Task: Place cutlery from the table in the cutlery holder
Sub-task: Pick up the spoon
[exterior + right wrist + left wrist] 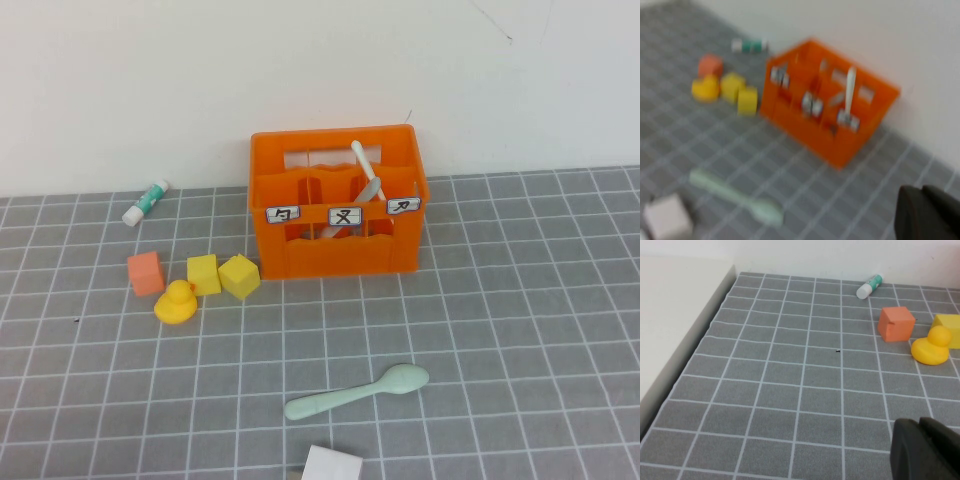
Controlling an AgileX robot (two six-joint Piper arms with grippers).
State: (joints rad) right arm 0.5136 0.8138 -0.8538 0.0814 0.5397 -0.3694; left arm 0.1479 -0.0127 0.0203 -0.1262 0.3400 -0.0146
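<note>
Fingers [927, 450] [930, 215] closed (both), above table [520, 330].

Mint spoon [357, 391] flat on table [520, 330], knife [366, 170] leaning in orange holder [338, 205]

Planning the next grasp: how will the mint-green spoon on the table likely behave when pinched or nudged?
The spoon looks like thin moulded plastic, so probably stiff and light. Lying flat on the table, it may skid or spin if nudged. Its rounded bowl could rock; the slim handle seems the safer pinch.
</note>
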